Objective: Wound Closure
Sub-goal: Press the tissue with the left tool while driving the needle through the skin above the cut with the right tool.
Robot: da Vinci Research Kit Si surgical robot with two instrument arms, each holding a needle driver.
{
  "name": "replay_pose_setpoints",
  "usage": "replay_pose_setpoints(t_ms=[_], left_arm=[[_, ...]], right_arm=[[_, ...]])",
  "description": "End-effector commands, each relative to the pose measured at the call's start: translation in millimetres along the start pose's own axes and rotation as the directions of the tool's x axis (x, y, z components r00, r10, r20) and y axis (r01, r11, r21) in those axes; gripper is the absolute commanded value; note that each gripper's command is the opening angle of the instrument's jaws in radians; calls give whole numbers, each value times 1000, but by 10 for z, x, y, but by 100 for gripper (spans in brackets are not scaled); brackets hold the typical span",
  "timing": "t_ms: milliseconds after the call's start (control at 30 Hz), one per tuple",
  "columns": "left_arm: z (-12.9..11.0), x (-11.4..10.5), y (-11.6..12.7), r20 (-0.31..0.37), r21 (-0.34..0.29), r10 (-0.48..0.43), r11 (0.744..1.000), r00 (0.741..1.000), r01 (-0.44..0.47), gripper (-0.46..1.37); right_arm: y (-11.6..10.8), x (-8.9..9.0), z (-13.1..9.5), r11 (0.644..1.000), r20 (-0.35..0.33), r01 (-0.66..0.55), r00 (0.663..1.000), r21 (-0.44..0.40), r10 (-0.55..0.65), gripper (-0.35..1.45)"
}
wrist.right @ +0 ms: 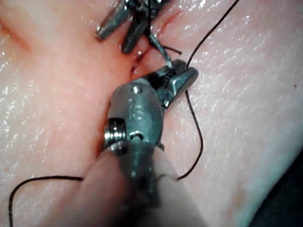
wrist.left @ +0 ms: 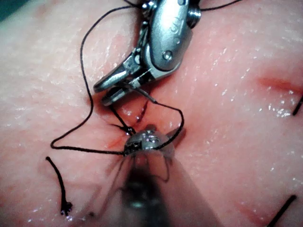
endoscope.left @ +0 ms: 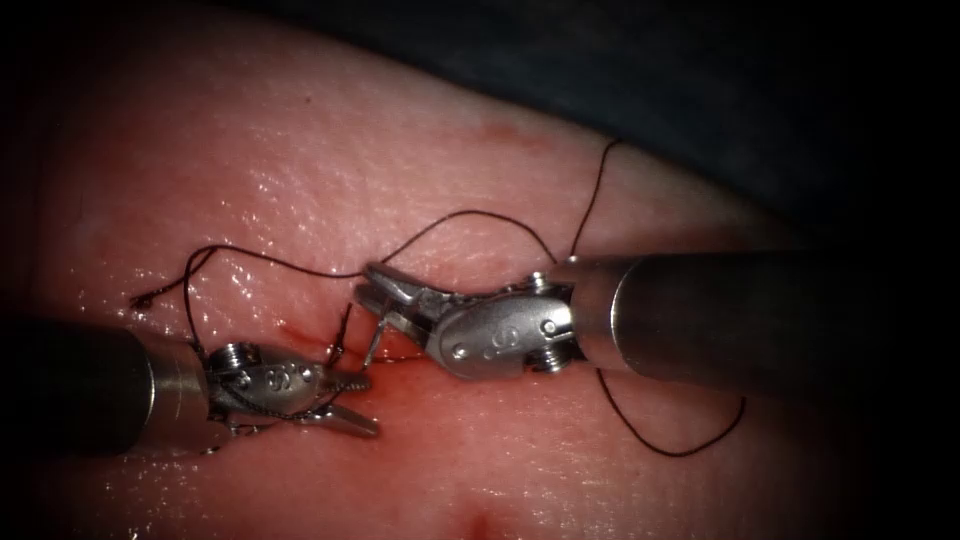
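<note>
Over the cut (endoscope.left: 345, 345) in the tissue (endoscope.left: 420, 180), the right tool (endoscope.left: 378, 298) clamps the needle (endoscope.left: 373, 345) near its upper end, keeping it steady, while the left tool (endoscope.left: 352, 402), jaws apart, wears loops of thread (endoscope.left: 470, 215).

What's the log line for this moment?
left tool: open, thread looped over | right tool: holds needle | needle: over cut, entry unclear

Glistening pink tissue (endoscope.left: 420, 130), red fluid (endoscope.left: 400, 385) along the cut, dark thread (endoscope.left: 470, 215) (nearly black), silver tools
</note>
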Motion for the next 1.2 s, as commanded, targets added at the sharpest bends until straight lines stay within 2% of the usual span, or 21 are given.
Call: replay_pose_setpoints(t_ms=[33, 333, 500, 933, 1200], left_arm=[[-1, 0, 0, 1, -2, 1, 1000, 1000, -1, 24], [-2, 1, 0, 1, -3, -5, 1000, 1000, 5, 29], [-3, 1, 0, 2, -5, -5, 1000, 1000, 5, 35], [-5, 3, 0, 3, -8, -12, 1000, 1000, 12, 35], [-5, 3, 0, 2, -9, -18, 1000, 1000, 18, 38]], right_arm=[[-2, -2, 1, 1000, 13, 2, 1000, 18, -2, -35], [-19, -19, 5, 996, 74, 0, 997, 84, -7, -35], [-29, -21, 7, 993, 94, -6, 996, 116, -5, -35], [-49, -46, 21, 978, 157, -60, 987, 198, 29, -35], [-70, -58, 28, 966, 195, -83, 980, 246, 35, -35]])
